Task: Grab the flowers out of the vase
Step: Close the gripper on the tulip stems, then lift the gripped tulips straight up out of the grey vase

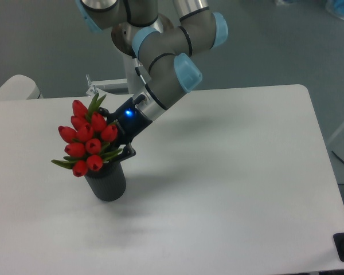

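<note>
A bunch of red tulip flowers (85, 140) with green leaves leans to the left above the dark grey ribbed vase (106, 182), which stands on the left part of the white table. My gripper (116, 144) reaches in from the upper right and is shut on the bunch just under the buds. The stems are hidden behind the buds and the gripper, so I cannot tell whether their ends are still inside the vase mouth. A blue light glows on the gripper body.
The white table (229, 172) spreads to the right and front of the vase. A small metal bracket (94, 87) sticks up at the table's back edge. A white rounded object (14, 87) sits beyond the left corner.
</note>
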